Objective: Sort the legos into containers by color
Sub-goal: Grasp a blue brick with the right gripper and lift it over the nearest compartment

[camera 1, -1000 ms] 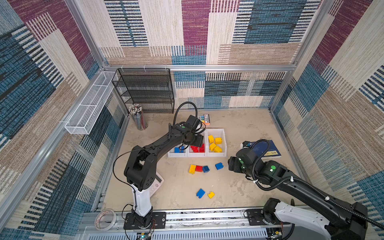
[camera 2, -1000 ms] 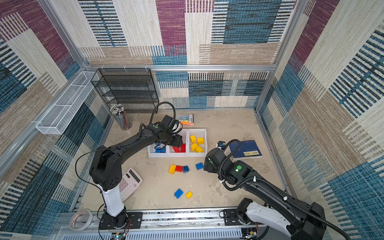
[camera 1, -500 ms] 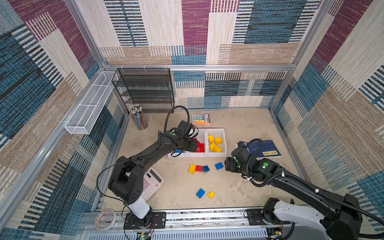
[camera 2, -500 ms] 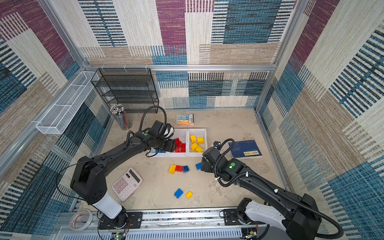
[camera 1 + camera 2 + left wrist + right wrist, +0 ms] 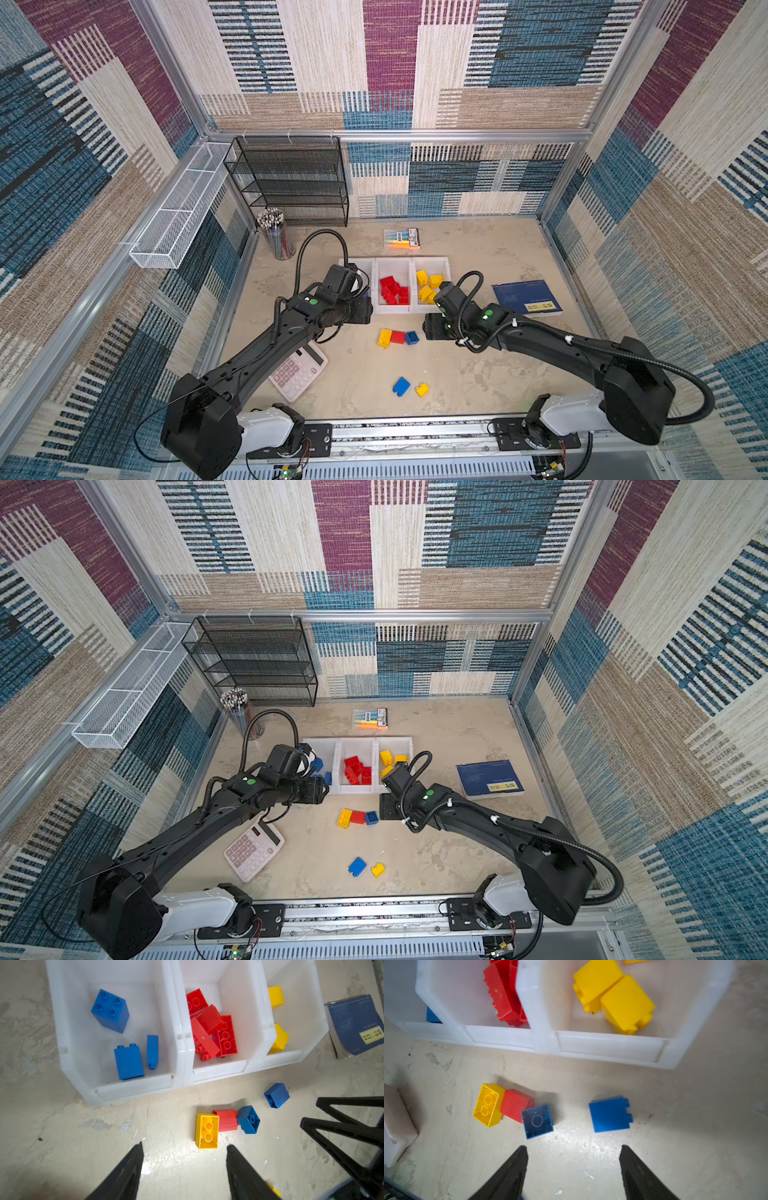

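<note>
Three joined white containers (image 5: 432,261) hold sorted legos: blue (image 5: 109,1009), red (image 5: 209,1028) and yellow (image 5: 614,999). In front of them on the floor lie a yellow brick (image 5: 384,337), a red brick (image 5: 397,337) and a blue brick (image 5: 411,337), touching in a row. Another blue brick (image 5: 610,1114) lies just beyond my right gripper (image 5: 573,1147), which is open and empty. My left gripper (image 5: 185,1146) is open and empty above bare floor, short of the yellow brick (image 5: 207,1131). Nearer the front lie a blue brick (image 5: 401,386) and a yellow one (image 5: 422,389).
A calculator (image 5: 297,370) lies under the left arm. A blue notebook (image 5: 525,297) lies right of the bins and a highlighter pack (image 5: 402,238) behind them. A pencil cup (image 5: 276,237), black mesh rack (image 5: 291,178) and white wire tray (image 5: 178,212) stand at the back left.
My left gripper has drawn back from over the bins toward the front left. My right gripper has moved left over the lone blue brick, with its jaws narrowing.
</note>
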You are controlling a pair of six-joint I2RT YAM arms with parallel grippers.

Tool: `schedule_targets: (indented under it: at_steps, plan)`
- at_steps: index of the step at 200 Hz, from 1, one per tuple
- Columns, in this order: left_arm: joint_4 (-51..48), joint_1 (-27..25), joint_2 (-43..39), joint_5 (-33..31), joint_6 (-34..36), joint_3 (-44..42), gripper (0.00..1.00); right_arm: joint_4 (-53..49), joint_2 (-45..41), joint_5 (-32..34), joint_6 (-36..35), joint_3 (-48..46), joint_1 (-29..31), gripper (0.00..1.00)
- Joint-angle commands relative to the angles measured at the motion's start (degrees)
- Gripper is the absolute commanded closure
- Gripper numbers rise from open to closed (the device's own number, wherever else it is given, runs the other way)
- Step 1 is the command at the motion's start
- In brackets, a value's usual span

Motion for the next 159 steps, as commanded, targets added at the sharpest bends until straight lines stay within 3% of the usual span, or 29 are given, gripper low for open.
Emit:
schedule_targets:
  at_steps: [1,86,159]
  plan:
    - [-1.8,0.3,-3.1,-1.7,-2.5,-2.5,0.33,4.6,4.1,-2.7,-2.8,2.2,0.6,0.31]
    - [-3.9,0.6,-10.6,-3.0,-5.2,-8.0,0.33,10.0,13.7,-8.3,-5.0,3.6,1.6,0.47]
    - [-5.5,0.6,-13.1,-4.5,-4.9,-8.5,0.33,10.2,16.7,-7.9,-4.4,4.5,3.4,0.66]
